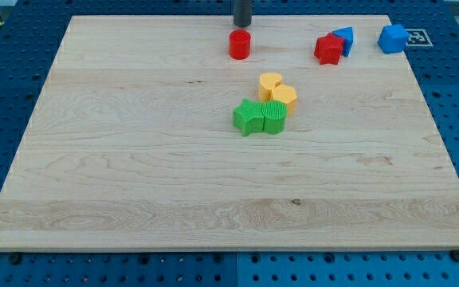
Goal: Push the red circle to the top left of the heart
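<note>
The red circle (pixel 240 45) stands on the wooden board (pixel 134 159) near the view's top, up and to the left of the yellow heart (pixel 270 82). My tip (pixel 242 25) is just above the red circle, at the board's top edge, very close to it or touching it. The yellow heart touches a yellow hexagon (pixel 284 98) at its lower right.
A green star (pixel 249 117) and a green rounded block (pixel 274 116) sit together below the yellow pair. A red block (pixel 327 49) touches a blue block (pixel 343 39) at the top right. Another blue block (pixel 393 37) lies at the board's top right corner.
</note>
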